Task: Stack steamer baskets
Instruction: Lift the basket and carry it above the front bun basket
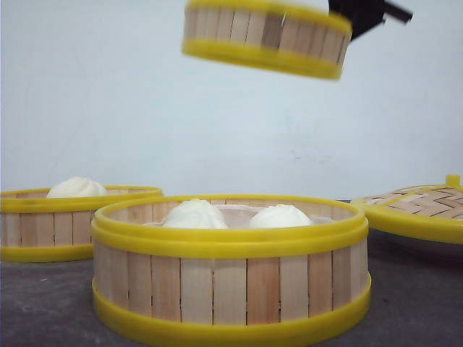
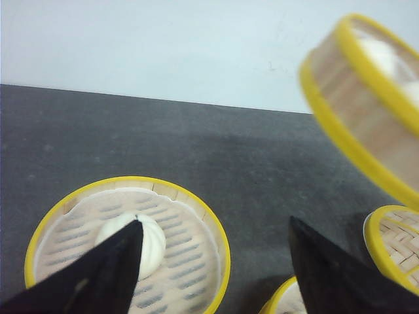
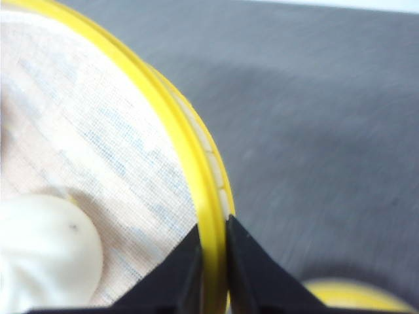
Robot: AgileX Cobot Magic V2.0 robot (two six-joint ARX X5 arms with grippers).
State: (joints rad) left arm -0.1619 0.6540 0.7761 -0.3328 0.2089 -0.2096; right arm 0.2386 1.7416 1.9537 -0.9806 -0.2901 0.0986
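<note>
One steamer basket (image 1: 230, 271) with two white buns stands nearest in the front view. A second steamer basket (image 1: 69, 223) holding one bun sits at the left, also seen as the steamer basket (image 2: 124, 242) under my left gripper (image 2: 213, 245), which hangs open above it with nothing between its fingers. A third steamer basket (image 1: 266, 36) hangs tilted in the air, high above the near one. My right gripper (image 3: 213, 245) is shut on the yellow rim (image 3: 190, 163) of this raised basket, one finger inside and one outside the wall. A bun (image 3: 46, 252) lies inside it.
The flat woven lid (image 1: 419, 206) with yellow rim and knob lies at the right on the dark grey tabletop (image 2: 196, 144). A pale wall stands behind the table.
</note>
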